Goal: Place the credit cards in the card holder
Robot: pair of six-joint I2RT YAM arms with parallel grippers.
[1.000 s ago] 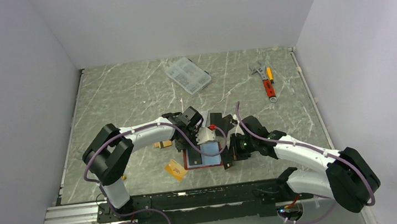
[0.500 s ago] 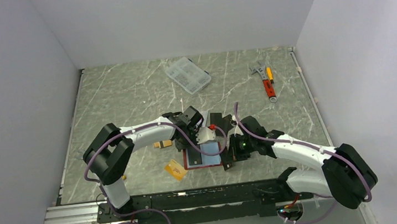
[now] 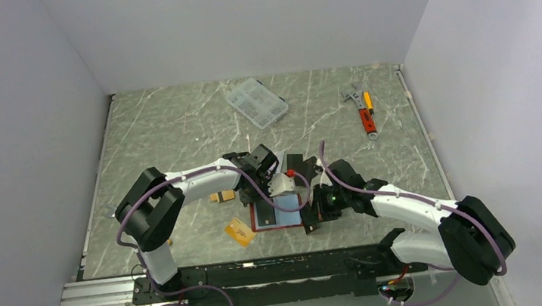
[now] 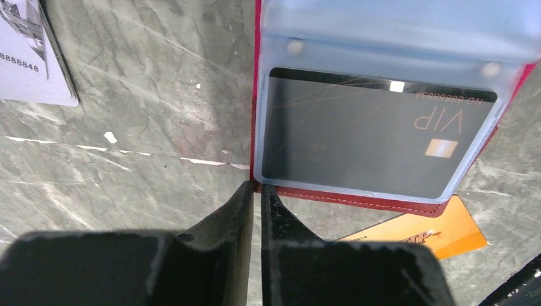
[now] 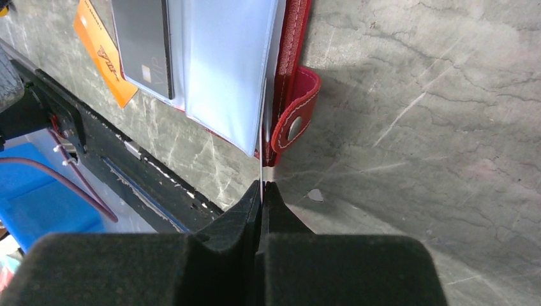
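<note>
Top view: little has changed in the last second. The right arm's elbow has crept inward; the red card holder [image 3: 278, 211] lies open on the counter [image 3: 175, 133] where it was, between the left pincer [image 3: 270, 183] and right pincer [image 3: 312, 213]. One orange card [image 3: 240, 231] is still loose by its near-left corner, another [image 3: 221, 197] to the left. Left wrist: pincer jaws almost together with a thin slit left, having narrowed a shade, tips at the holder's red corner; cannot tell if they nip it. The dark VIP card [image 4: 376, 137] sits inside the clear sleeve; the silver-grey card [image 4: 29, 57] lies apart. Right wrist: pincer clenched on a thin pale leaf [image 5: 263, 146] seen edge-on, running up beside the snap tab [image 5: 295, 111]; card or sleeve page, cannot tell. Judgement: one card seated, several remain, holder being steadied for the next.
</note>
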